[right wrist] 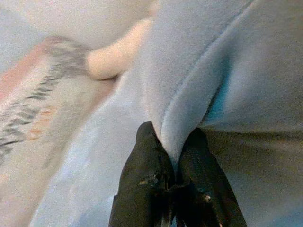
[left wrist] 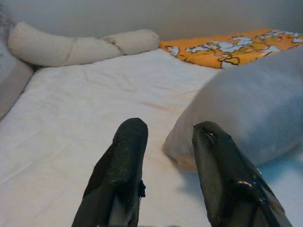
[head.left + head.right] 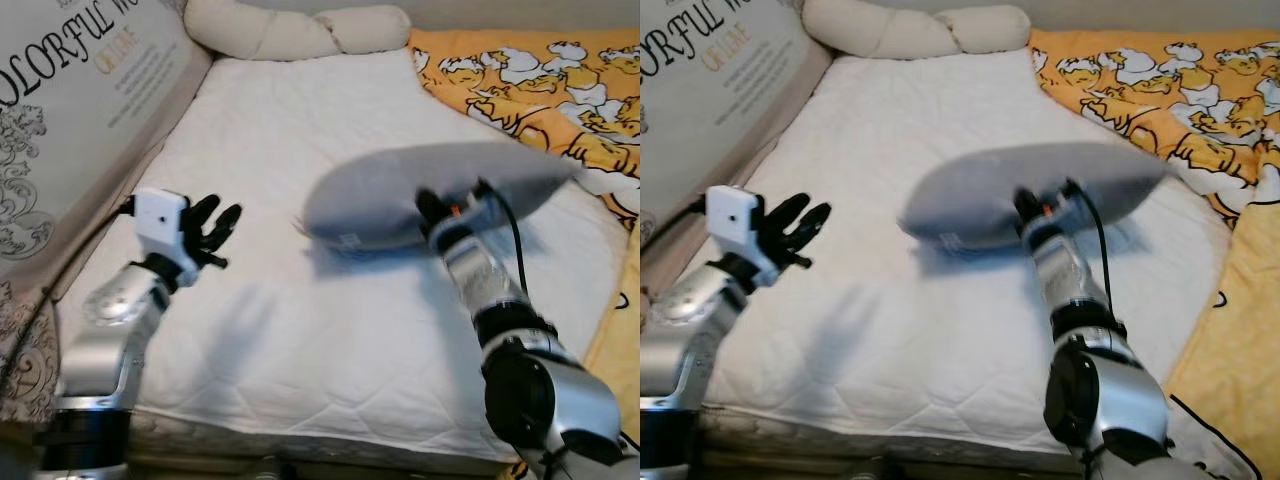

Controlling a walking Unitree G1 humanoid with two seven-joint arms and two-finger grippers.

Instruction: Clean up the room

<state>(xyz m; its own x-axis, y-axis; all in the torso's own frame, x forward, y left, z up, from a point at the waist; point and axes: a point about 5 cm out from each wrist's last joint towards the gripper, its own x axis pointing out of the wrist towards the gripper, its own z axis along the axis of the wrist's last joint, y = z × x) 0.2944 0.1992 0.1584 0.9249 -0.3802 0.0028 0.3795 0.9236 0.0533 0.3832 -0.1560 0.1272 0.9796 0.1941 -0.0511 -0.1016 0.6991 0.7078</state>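
Over a white quilted mattress (image 3: 300,330), the right gripper (image 1: 173,156) pinches a seam fold of a soft grey pillow (image 3: 400,195), its two black fingers pressed tight on the fabric, the oval cushion lifted mid-bed and blurred. The left gripper (image 2: 165,142) hovers beside the pillow with fingers spread and nothing between them. A cream bolster (image 3: 300,30) lies at the head, an orange duck-print blanket (image 3: 540,70) alongside.

A soft grey pillow with a smooth cloth cover (image 3: 400,195) is lifted up over the white quilted mattress (image 3: 300,330), with its shadow under it. It looks blurry. Its edge is pinched between two black fingers (image 1: 151,175).
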